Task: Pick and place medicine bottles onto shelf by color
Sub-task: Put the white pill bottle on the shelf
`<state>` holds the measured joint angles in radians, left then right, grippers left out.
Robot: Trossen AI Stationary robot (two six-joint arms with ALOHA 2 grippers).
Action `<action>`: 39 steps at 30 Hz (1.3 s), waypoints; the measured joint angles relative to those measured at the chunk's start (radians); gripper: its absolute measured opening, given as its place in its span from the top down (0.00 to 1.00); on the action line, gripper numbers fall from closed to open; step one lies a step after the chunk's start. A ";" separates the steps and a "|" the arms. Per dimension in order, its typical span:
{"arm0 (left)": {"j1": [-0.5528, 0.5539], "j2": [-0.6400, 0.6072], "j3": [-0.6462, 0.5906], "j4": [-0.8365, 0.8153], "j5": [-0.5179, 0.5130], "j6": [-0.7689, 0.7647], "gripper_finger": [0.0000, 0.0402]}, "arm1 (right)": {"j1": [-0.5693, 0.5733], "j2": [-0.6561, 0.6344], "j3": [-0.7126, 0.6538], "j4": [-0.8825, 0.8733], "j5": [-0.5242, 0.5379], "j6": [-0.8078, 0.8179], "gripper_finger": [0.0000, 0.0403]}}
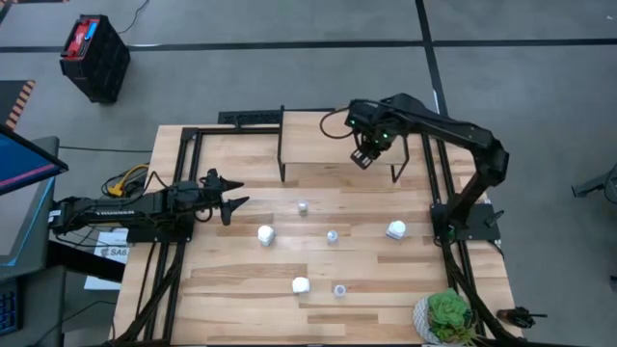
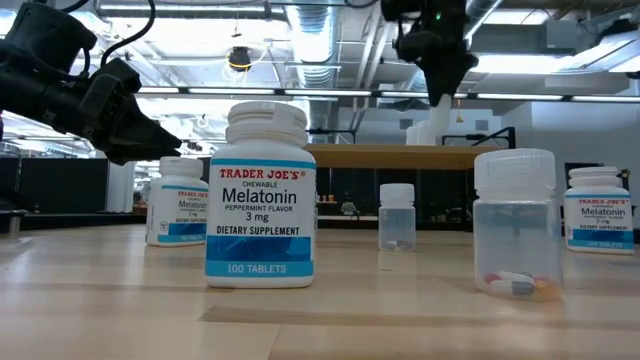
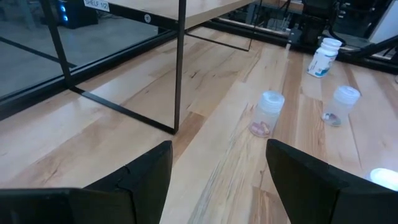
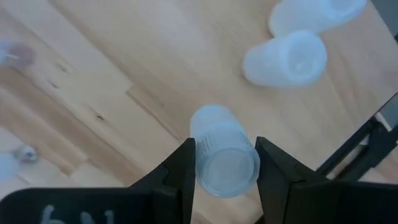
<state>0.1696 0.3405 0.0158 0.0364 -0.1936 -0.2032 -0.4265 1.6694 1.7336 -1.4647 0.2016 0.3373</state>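
Right wrist view: right pincer (image 4: pixel 224 163) clamps a small clear bottle (image 4: pixel 222 154) above the low light-wood shelf (image 4: pixel 124 68).
Left pincer (image 3: pixel 217 180) waits apart over the bench. Letting go crooked could tip two bottles (image 4: pixel 286 57) standing nearby.

Count on counter (image 1: pixel 241 289): three white bottles (image 1: pixel 265 234), three clear bottles (image 1: pixel 332 235), one plant (image 1: pixel 448 314), one shelf (image 1: pixel 328 145)

in the right wrist view the small translucent bottle with pale cap (image 4: pixel 222 160) is partly covered on both sides by the dark fingers (image 4: pixel 177 174). two more pale translucent bottles (image 4: pixel 285 57) on the light-wood board are blurred — one is cut off by the picture's edge. from above, the green potted plant (image 1: pixel 449 316) is cut by the border — its pot is only partly seen.
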 joint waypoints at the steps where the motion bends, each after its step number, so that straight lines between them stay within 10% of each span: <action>1: 0.000 0.000 0.000 0.000 0.000 0.000 0.38 | -0.008 0.005 0.000 0.002 -0.006 -0.005 0.66; 39: 0.000 0.000 0.000 0.000 0.000 -0.003 0.38 | -0.041 0.022 0.000 0.040 -0.017 -0.031 0.43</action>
<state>0.1699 0.3405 0.0158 0.0364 -0.1936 -0.2058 -0.4675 1.6909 1.7340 -1.4245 0.1847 0.3060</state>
